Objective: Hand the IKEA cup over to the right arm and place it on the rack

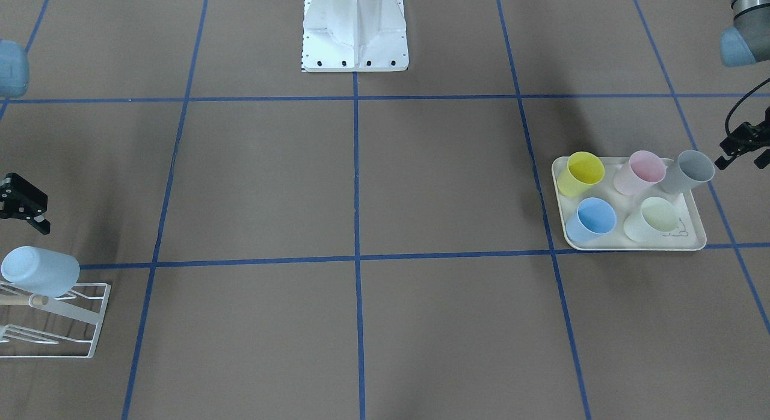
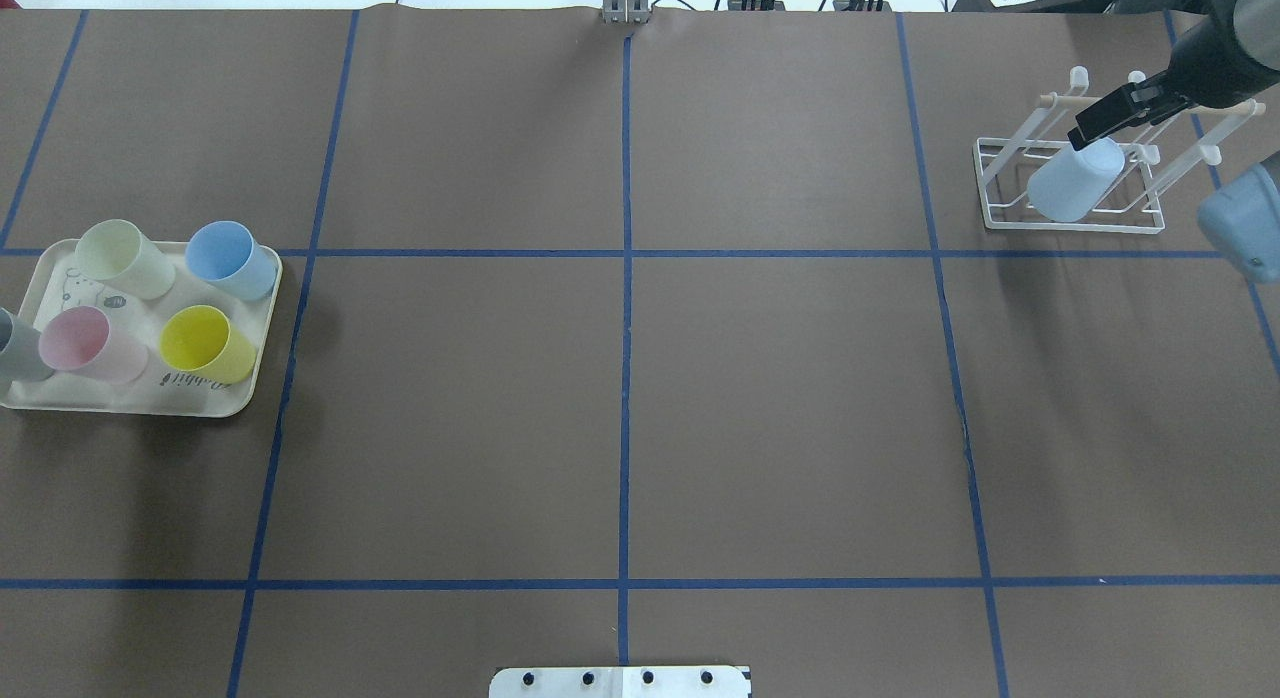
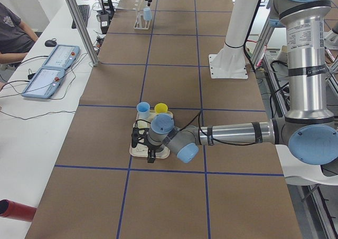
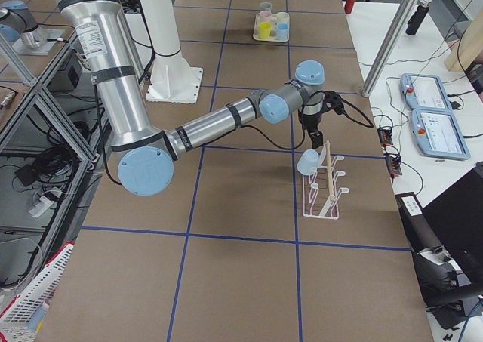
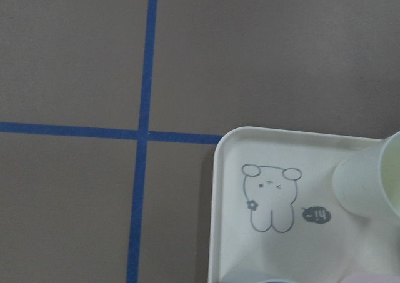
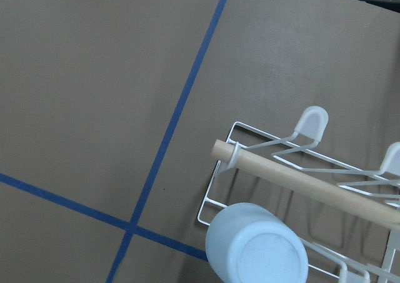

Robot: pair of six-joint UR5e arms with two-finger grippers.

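Cup (image 2: pixel 1075 181) on rack (image 6: pixel 300 178) near table (image 2: pixel 800 428) edge, right tool (image 2: pixel 1085 130) just above, left tool (image 1: pixel 731 152) at tray (image 1: pixel 622 242) edge, both grips open.

Cream rabbit-print tray (image 5: pixel 228 233); red cylinder (image 3: pixel 16 210), poss. bottle.

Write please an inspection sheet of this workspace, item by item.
Surface: brown table cover with blue tape grid, flat.
Job's things: pale blue plastic cup upside down on small white wire rack with wooden dowel.
Also the job's: cream rabbit-print tray with yellow cup, pink cup, blue cup, pale green cup, grey cup.
Tools: right tool above the rack's cup, apart; left tool beside grey cup; jaws open.
Cables: black cable loops at left tool.
Surroundings: seated person, two pendants on white bench.
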